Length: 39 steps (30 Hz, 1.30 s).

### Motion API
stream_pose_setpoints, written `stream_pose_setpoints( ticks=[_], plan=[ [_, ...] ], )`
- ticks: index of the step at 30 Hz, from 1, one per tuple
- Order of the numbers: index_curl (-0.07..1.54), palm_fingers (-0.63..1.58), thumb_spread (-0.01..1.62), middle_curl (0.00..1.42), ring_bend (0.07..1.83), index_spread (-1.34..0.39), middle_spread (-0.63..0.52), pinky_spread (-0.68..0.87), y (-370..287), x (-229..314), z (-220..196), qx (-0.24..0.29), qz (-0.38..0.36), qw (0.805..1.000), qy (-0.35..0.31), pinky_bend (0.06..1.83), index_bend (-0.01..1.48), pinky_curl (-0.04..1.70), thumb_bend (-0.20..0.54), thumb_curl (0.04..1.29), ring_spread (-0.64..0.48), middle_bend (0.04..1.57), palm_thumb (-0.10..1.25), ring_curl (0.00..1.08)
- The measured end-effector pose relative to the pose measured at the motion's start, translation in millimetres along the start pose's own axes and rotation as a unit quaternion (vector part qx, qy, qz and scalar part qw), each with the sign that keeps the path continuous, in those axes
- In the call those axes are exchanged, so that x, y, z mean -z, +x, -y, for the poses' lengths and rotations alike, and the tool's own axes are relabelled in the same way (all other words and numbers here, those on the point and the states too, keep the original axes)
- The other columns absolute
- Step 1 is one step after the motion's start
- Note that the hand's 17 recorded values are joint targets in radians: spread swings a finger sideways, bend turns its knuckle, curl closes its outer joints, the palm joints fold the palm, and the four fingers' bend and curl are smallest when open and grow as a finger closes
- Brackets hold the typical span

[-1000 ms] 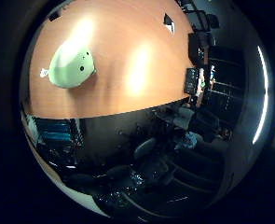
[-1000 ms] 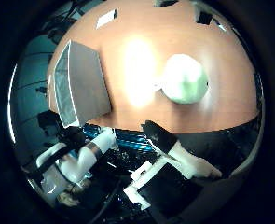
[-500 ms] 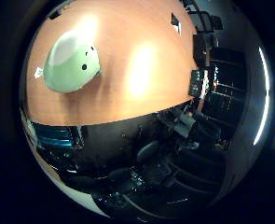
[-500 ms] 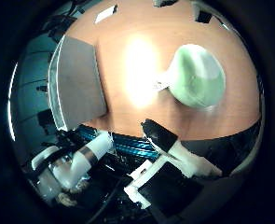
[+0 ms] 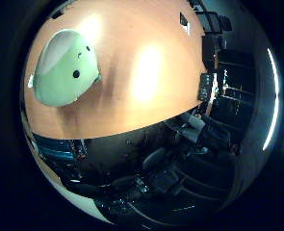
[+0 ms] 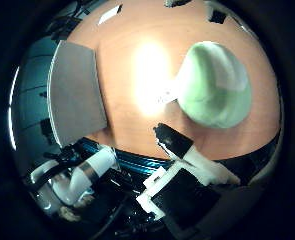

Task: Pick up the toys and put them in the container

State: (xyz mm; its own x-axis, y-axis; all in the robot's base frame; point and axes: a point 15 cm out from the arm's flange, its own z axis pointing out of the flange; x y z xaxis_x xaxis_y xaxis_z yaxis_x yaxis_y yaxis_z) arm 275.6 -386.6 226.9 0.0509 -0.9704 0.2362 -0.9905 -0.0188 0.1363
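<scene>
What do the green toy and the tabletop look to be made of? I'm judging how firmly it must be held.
The green toy looks like soft plush: matte, rounded, small dark eyes, a sewn tag at its edge. Stuffing cannot be told. The table looks like smooth wood or laminate, orange-brown, throwing back bright lamp glare. The container looks matte grey, perhaps fabric or plastic.

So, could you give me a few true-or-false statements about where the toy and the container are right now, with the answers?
1. The green plush toy lies on the wooden table. True.
2. The toy is already inside the grey container. False: it lies on the table, apart from the container.
3. The container stands at the table's edge. True.
4. The hand is curled round the toy. False: the one visible finger is clear of it.
5. The toy is red. False: it is pale green with dark dots.
</scene>
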Motion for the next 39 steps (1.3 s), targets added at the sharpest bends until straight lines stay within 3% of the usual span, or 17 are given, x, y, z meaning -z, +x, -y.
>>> stream_pose_setpoints(
  ticks=[13,17,20,23,25,27,30,34,39],
  plan=[
    [0.30,0.33,1.01,0.39,0.42,-0.39,-0.13,0.34,1.5,-37.3,6.0,0.001,0.014,1.000,-0.006,0.46,0.17,0.21,-0.024,0.30,-0.07,0.30,0.64,0.26],
    [0.31,0.41,1.01,0.39,0.45,-0.39,-0.16,0.30,0.2,-44.4,7.7,0.003,0.018,1.000,-0.007,0.45,0.18,0.21,-0.023,0.31,-0.12,0.33,0.66,0.26],
    [0.31,0.66,1.00,0.44,0.55,-0.41,-0.26,0.12,3.5,-43.2,11.1,0.003,0.012,1.000,0.000,0.48,0.18,0.18,-0.015,0.32,-0.23,0.45,0.71,0.28],
    [0.36,1.02,0.99,0.50,0.72,-0.45,-0.33,-0.18,5.4,-40.9,11.3,0.003,0.008,1.000,0.003,0.68,0.21,0.23,-0.012,0.33,-0.32,0.52,0.77,0.35],
    [0.46,1.25,0.99,0.58,0.85,-0.48,-0.36,-0.35,7.6,-37.9,11.9,0.002,0.005,1.000,0.007,0.83,0.32,0.30,-0.012,0.34,-0.35,0.65,0.83,0.43],
    [0.54,1.31,0.98,0.65,0.96,-0.49,-0.36,-0.36,13.2,-34.6,9.5,0.000,-0.001,1.000,0.011,0.95,0.45,0.35,-0.006,0.35,-0.34,0.77,0.88,0.48],
    [0.72,1.23,0.98,0.77,1.18,-0.47,-0.32,-0.32,20.6,-29.2,1.8,-0.010,-0.007,1.000,0.015,1.17,0.70,0.48,-0.005,0.38,-0.30,0.98,0.97,0.59],
    [0.87,1.11,0.99,0.88,1.32,-0.42,-0.28,-0.25,27.9,-24.0,-9.9,-0.017,-0.008,1.000,0.013,1.31,0.90,0.60,-0.003,0.44,-0.26,1.12,1.07,0.66],
    [0.95,1.02,0.98,0.95,1.38,-0.37,-0.24,-0.21,12.6,-3.9,-18.0,-0.015,0.022,1.000,0.017,1.37,0.95,0.70,-0.009,0.52,-0.25,1.20,1.11,0.72]
  ],
)
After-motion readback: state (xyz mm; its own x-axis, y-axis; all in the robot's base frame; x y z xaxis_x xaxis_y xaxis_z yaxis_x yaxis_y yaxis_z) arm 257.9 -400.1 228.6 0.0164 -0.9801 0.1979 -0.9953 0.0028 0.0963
